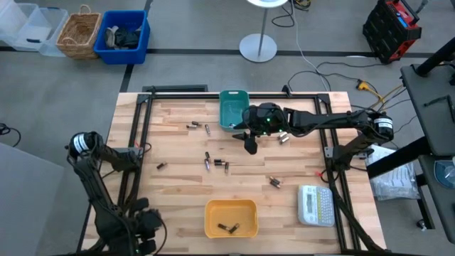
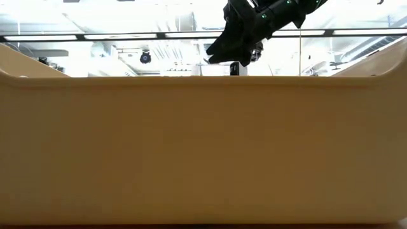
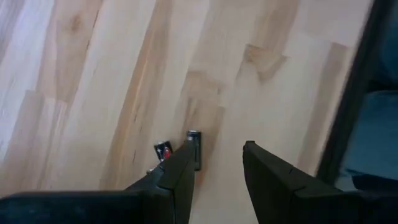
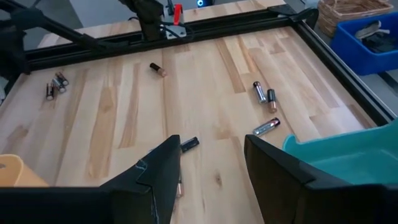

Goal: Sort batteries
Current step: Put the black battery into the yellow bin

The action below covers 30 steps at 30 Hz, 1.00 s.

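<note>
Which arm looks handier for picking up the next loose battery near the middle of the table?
Probably the right. Its pincer hangs open over the table beside the teal bin, close to the loose batteries. The left pincer, also open, sits at the table's near left edge, farther off.

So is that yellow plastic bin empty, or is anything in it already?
Not empty: the yellow plastic bin holds a couple of small dark batteries near one edge; the rest is bare.

Table: pale wooden table (image 1: 178, 192).
On it: scattered batteries (image 1: 216, 164), teal bin (image 1: 231, 110), yellow bin (image 1: 230, 211), white label maker (image 1: 316, 205).
</note>
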### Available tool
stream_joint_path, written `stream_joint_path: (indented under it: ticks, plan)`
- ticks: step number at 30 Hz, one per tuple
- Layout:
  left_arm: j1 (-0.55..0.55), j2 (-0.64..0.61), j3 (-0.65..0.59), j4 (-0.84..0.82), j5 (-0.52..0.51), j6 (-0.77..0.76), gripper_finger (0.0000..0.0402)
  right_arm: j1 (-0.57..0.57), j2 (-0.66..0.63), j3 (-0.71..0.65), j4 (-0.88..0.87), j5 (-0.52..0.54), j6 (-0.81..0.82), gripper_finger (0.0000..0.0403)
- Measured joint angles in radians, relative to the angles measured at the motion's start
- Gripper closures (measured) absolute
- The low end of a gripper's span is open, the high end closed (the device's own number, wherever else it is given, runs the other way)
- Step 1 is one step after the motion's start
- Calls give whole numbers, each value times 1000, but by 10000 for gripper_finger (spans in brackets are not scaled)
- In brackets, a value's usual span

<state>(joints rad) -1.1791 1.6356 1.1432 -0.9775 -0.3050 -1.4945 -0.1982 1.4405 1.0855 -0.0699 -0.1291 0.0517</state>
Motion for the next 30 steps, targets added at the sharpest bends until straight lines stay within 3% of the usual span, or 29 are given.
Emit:
stream_joint_path:
  ticks: [30]
  plan:
    - [-9, 0, -153, 198, 0, -19, 286, 2, 0, -2, -1, 0, -11, 224]
